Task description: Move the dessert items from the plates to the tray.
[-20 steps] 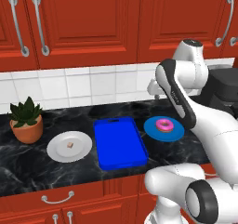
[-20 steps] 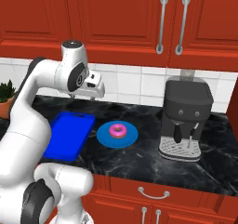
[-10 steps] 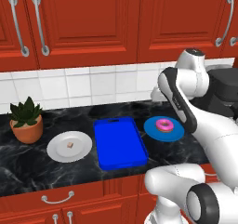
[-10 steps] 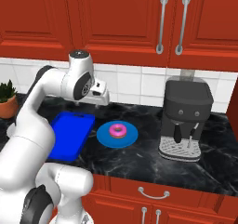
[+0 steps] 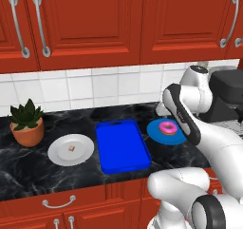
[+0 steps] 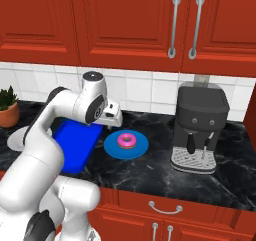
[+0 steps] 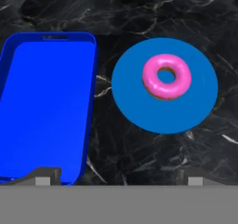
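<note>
The black marble counter (image 5: 28, 168) ran under red cabinets (image 5: 85, 19), with a coffee machine (image 6: 200, 127) at the right end. On it the blue tray (image 5: 122, 146) lay bare, between the two plates. The blue plate (image 7: 139, 102) sat just beside the tray on the right, and the pink donut (image 7: 166, 75) rested on it. The white plate (image 5: 59, 152) sat left of the tray, carrying the tiny tan cube (image 5: 72, 148). A potted plant (image 5: 27, 123) stood further left. The gripper (image 7: 116, 177) hovered above counter and plate, fingers spread wide, grasping nothing.
</note>
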Motion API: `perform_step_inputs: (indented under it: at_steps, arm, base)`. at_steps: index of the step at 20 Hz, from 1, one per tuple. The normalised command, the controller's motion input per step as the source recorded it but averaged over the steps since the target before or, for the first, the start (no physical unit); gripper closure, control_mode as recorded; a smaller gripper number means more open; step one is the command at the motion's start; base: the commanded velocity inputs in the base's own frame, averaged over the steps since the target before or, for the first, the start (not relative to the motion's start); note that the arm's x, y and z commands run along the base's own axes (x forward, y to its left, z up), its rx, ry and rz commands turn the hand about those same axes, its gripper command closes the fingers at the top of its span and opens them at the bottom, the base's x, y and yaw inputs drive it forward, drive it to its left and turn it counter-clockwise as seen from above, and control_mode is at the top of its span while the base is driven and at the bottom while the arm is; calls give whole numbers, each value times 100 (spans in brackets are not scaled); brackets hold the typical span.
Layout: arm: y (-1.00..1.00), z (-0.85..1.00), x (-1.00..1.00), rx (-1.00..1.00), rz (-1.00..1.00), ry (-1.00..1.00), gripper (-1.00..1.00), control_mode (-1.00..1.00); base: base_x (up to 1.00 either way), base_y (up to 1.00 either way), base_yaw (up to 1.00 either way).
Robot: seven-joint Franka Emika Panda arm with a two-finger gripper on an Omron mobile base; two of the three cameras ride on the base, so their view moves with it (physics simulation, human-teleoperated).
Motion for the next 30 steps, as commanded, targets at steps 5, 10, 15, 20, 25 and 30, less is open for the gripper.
perform_step_inputs:
  at_steps: [5, 10, 15, 20, 25, 30]
  arm:
    - [-13, -47, 0, 0, 0, 0, -100, -100]
    - [-10, -31, 5, 0, 0, 0, -100, -100]
    - [-9, -27, 18, 0, 0, 0, -100, -100]
    - [-10, -22, 30, 0, 0, 0, -100, -100]
    - [0, -12, 39, 0, 0, 0, -100, -100]
    - [-1, -6, 40, 0, 0, 1, -100, -100]
  base:
    - [0, 0, 0]
    - [0, 0, 0]
    - [0, 0, 0]
    - [0, 0, 0]
    - [0, 0, 0]
    - [0, 0, 0]
